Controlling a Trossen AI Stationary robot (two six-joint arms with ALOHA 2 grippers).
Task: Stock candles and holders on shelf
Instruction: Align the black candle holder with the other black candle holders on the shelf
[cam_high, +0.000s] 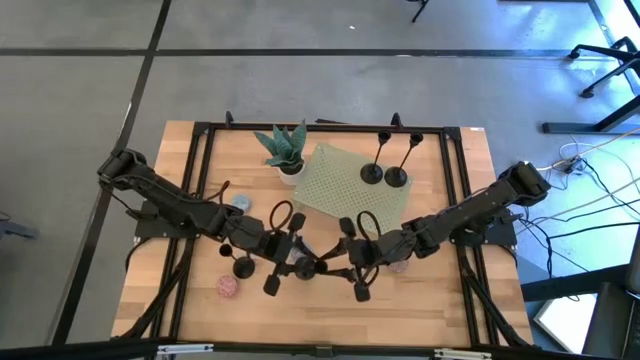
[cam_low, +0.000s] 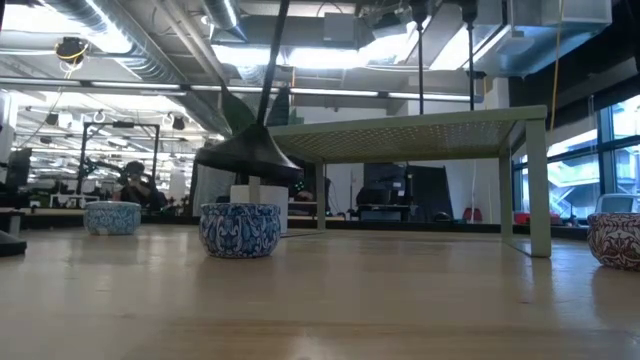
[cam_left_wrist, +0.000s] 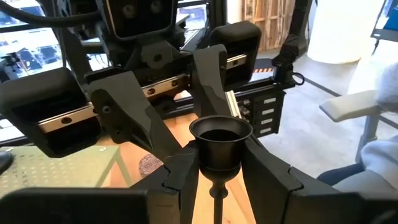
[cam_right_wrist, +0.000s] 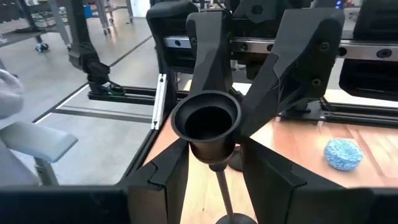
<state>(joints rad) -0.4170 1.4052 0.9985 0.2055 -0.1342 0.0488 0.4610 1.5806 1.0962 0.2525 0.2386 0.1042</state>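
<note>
The shelf (cam_high: 352, 182) was pale green with a perforated dot pattern. The holders (cam_high: 384, 174) were plain black. One candle (cam_right_wrist: 342, 154) was speckled blue; another (cam_high: 228, 288) was speckled pink. The worktop (cam_high: 440, 300) was light wood grain. The plant (cam_high: 283, 146) was green in a white pot.

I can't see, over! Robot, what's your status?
Left hand shut on a candlestick. Right hand shut on the same candlestick. Two more candlesticks on the shelf. Plant beside shelf.

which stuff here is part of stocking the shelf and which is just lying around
Job: shelf; two holders on it; holder in both grippers; pink candle; blue candle.
Lying about: potted plant; cables.
</note>
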